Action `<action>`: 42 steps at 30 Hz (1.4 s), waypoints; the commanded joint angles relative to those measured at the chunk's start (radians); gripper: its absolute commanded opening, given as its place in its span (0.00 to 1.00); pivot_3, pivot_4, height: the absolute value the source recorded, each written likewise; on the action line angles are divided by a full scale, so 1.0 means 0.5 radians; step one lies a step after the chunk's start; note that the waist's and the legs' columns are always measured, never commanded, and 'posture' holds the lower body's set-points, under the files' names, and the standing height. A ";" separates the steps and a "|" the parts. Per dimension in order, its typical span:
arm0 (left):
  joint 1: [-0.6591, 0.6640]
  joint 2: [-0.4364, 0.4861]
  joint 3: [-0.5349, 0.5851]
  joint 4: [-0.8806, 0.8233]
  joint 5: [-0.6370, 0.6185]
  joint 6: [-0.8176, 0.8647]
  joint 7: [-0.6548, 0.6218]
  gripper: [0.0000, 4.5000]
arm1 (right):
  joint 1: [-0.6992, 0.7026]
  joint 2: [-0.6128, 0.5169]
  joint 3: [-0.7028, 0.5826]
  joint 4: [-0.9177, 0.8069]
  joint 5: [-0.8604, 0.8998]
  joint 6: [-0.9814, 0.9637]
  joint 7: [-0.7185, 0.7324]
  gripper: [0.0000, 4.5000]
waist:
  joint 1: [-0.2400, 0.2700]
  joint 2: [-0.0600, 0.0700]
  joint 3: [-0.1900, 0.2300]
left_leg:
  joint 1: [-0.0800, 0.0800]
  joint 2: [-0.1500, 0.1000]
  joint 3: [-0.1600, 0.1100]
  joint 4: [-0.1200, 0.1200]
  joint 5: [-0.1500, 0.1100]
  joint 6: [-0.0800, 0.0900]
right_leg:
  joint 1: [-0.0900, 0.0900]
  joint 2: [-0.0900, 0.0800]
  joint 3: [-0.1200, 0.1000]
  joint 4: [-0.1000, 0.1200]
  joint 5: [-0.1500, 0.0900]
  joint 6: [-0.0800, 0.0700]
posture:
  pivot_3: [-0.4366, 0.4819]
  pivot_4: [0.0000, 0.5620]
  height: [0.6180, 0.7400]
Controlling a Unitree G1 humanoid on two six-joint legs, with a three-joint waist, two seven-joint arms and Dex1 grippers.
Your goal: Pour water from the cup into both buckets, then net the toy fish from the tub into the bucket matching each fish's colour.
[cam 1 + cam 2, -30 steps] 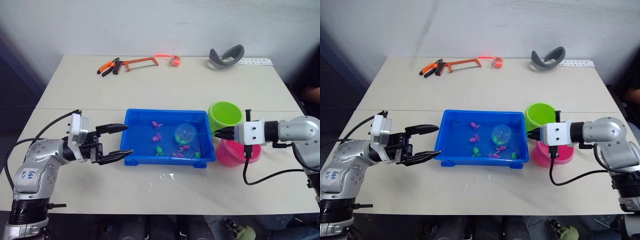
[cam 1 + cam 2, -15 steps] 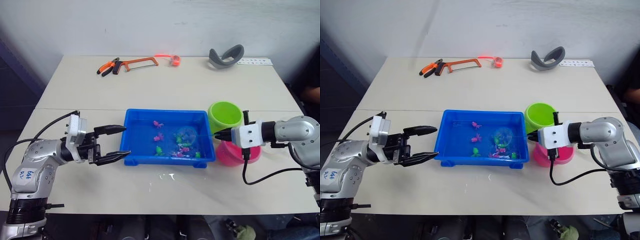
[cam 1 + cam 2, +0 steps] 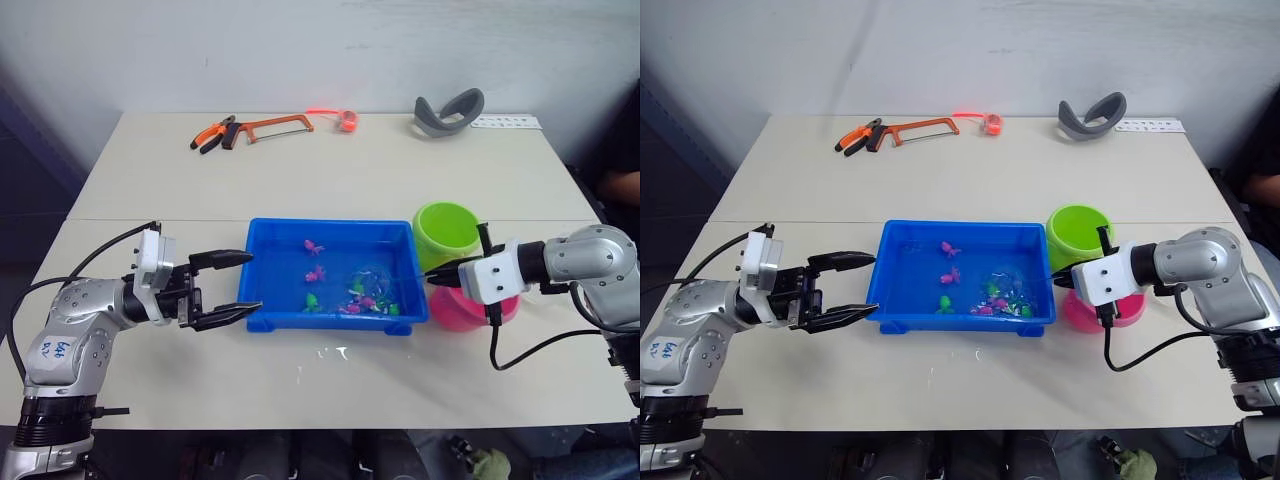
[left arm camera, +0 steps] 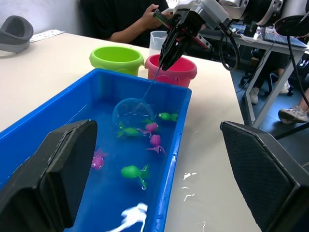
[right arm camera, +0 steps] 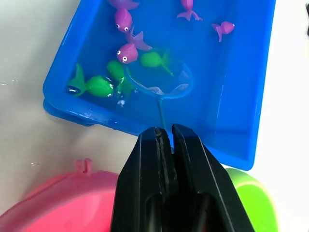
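Over the last second the right gripper (image 3: 432, 279) has tipped its wrist downward, and the net (image 3: 369, 278) it clamps has sunk from above the water into the tub (image 3: 262, 243), its hoop now low among the toy fish (image 3: 365, 301) clustered at the right end; some of those fish have drifted closer together there

Bright blue tub (image 3: 270, 232), lime green bucket (image 3: 447, 231), pink bucket (image 3: 462, 312), green and magenta toy fish (image 5: 126, 50), black-fingered hands (image 3: 226, 287)
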 commanded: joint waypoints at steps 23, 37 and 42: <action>-0.056 0.003 -0.038 0.035 0.015 -0.087 -0.005 0.99 | 0.180 -0.021 -0.225 -0.259 0.444 0.615 0.033 0.00 | 0.001 0.000 0.000 | 0.000 -0.001 0.000 0.000 0.000 0.000 | 0.000 -0.001 0.000 0.000 0.000 0.000 | 0.48 0.27 1.00; -0.176 -0.065 -0.075 -0.055 -0.169 0.110 0.059 0.99 | 0.661 -0.062 -0.835 -0.758 0.984 1.061 -0.047 0.00 | 0.018 0.000 0.000 | 0.000 -0.001 -0.001 0.000 0.000 0.000 | 0.001 -0.001 -0.001 0.000 0.000 0.000 | 0.48 0.27 1.00; -0.299 -0.147 -0.175 -0.043 -0.203 0.181 0.058 0.99 | 1.033 -0.045 -1.326 -1.014 0.997 1.229 -0.155 0.00 | 0.042 0.000 0.000 | 0.000 -0.001 -0.001 0.000 0.000 0.001 | 0.002 -0.001 -0.001 0.000 0.000 0.000 | 0.48 0.27 1.00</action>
